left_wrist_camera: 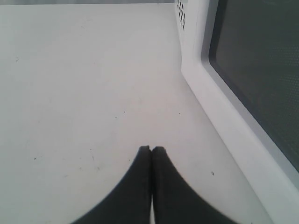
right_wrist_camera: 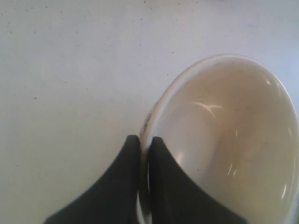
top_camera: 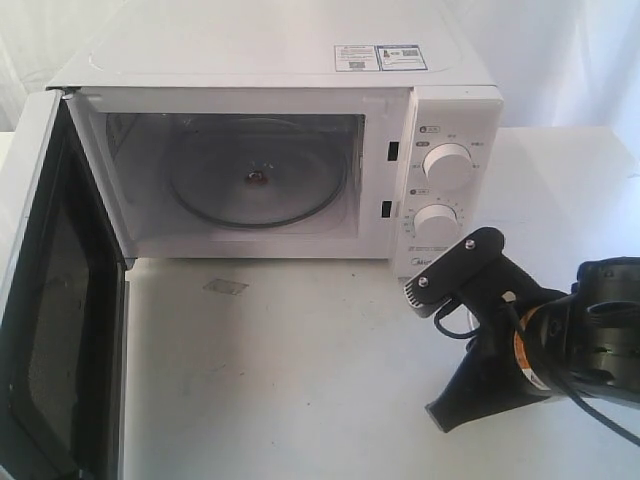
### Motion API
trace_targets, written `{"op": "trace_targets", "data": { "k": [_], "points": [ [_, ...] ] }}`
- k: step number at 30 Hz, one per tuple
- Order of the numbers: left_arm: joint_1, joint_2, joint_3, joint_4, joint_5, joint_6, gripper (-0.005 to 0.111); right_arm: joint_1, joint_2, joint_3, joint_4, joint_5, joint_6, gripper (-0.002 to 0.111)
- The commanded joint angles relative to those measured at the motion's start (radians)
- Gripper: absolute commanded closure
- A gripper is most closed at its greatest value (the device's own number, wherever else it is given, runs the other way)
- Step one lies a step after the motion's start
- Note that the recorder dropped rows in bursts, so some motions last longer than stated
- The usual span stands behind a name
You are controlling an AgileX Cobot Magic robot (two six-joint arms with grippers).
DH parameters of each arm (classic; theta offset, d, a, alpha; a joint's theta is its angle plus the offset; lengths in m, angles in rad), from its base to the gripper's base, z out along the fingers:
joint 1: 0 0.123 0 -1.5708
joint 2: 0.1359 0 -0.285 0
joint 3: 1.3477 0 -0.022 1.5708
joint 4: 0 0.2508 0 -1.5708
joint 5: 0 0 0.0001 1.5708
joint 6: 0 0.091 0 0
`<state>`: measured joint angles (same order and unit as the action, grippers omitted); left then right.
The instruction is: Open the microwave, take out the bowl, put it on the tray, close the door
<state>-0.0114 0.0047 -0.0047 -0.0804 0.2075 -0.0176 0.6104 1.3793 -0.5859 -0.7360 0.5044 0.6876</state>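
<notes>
1. Count: one microwave (top_camera: 300, 70), one door (top_camera: 50, 300), one bowl (right_wrist_camera: 224, 140), two round knobs (top_camera: 447, 165) (top_camera: 437, 220), two stickers (top_camera: 357, 57) (top_camera: 402, 56), one glass plate (top_camera: 258, 180) and two grippers.
2. The door stands wide open at 9 o'clock in the exterior view. It is hinged on the microwave's left edge, its free end points to 6 o'clock and its dark window faces 3 o'clock.
3. The left gripper (left_wrist_camera: 151, 149) has its fingers pressed together with nothing between them. It hangs over the white table (top_camera: 300, 380), just beside the door's outer side.
4. The microwave's mouth faces 6 o'clock, and the glass plate lies flat and bare inside.
5. A small patch of tape (top_camera: 225, 287) lies on the table in front of the mouth.
6. The right arm (top_camera: 560, 340) sits at 4 o'clock, below the knobs.
7. The right gripper (right_wrist_camera: 145, 140) pinches the bowl's rim, one finger inside and one outside. The bowl is over the table, and its mouth faces the wrist camera.
</notes>
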Motion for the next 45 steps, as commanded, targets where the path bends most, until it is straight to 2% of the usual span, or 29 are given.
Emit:
{"op": "trace_targets", "data": {
  "k": [1, 8, 16, 21, 25, 28, 30, 33, 35, 45],
  "points": [
    [-0.001, -0.005, 0.005, -0.005, 0.001, -0.004, 0.107, -0.005, -0.010, 0.005, 0.002, 0.037, -0.013, 0.104],
    [-0.001, -0.005, 0.005, -0.005, 0.001, -0.004, 0.107, -0.005, -0.010, 0.005, 0.007, 0.022, -0.013, 0.077],
    [-0.001, -0.005, 0.005, -0.005, 0.001, -0.004, 0.107, -0.003, -0.010, 0.002, 0.014, 0.027, -0.013, 0.075],
    [-0.001, -0.005, 0.005, -0.005, 0.001, -0.004, 0.107, -0.001, -0.058, -0.049, 0.121, 0.102, -0.013, 0.075],
    [-0.001, -0.005, 0.005, -0.005, 0.001, -0.004, 0.107, -0.001, -0.167, -0.125, 0.187, 0.233, -0.102, 0.079],
    [-0.001, -0.005, 0.005, -0.005, 0.001, -0.004, 0.107, -0.001, -0.282, -0.193, 0.307, 0.317, -0.250, 0.091],
    [-0.001, -0.005, 0.005, -0.005, 0.001, -0.004, 0.107, -0.001, -0.360, -0.225, 0.433, 0.338, -0.429, 0.107],
    [-0.001, -0.005, 0.005, -0.005, 0.001, -0.004, 0.107, -0.001, -0.455, -0.229, 0.568, 0.333, -0.749, 0.108],
    [-0.001, -0.005, 0.005, -0.005, 0.001, -0.004, 0.107, -0.001, -0.496, -0.228, 0.587, 0.330, -0.879, 0.108],
    [-0.001, -0.005, 0.005, -0.005, -0.046, -0.004, 0.107, -0.001, -0.545, -0.228, 0.582, 0.263, -0.892, 0.108]
  ]
}}
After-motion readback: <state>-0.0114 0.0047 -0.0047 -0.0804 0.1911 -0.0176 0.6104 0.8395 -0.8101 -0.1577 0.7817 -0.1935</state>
